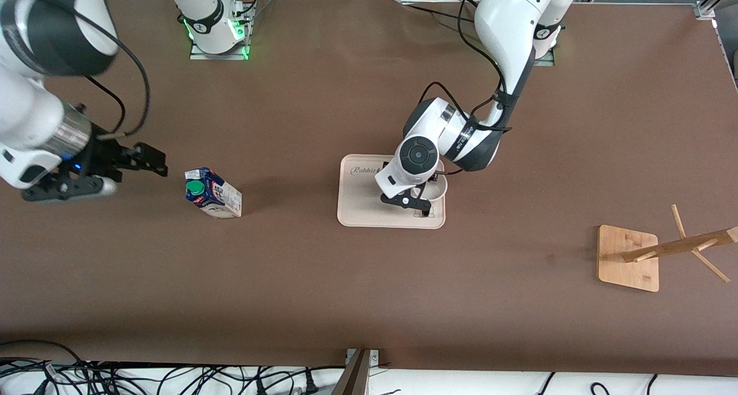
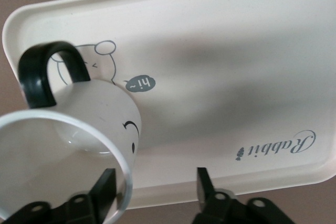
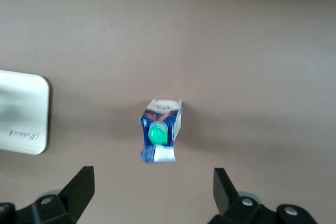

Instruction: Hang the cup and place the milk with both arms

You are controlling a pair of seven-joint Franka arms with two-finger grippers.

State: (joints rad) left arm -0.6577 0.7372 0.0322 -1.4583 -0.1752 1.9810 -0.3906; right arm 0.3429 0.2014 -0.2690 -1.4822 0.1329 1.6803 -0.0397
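Observation:
The white cup with a black handle stands on the cream tray at mid-table. My left gripper is open right at the cup. In the left wrist view one finger sits inside the rim of the cup and the other is outside, over the tray; the left gripper is not closed on it. The blue-and-white milk carton with a green cap stands on the table toward the right arm's end. My right gripper hangs open and empty, up in the air beside the milk.
A wooden mug rack with pegs stands on a square base toward the left arm's end, nearer the front camera than the tray. A corner of the tray shows in the right wrist view. Cables lie along the table's near edge.

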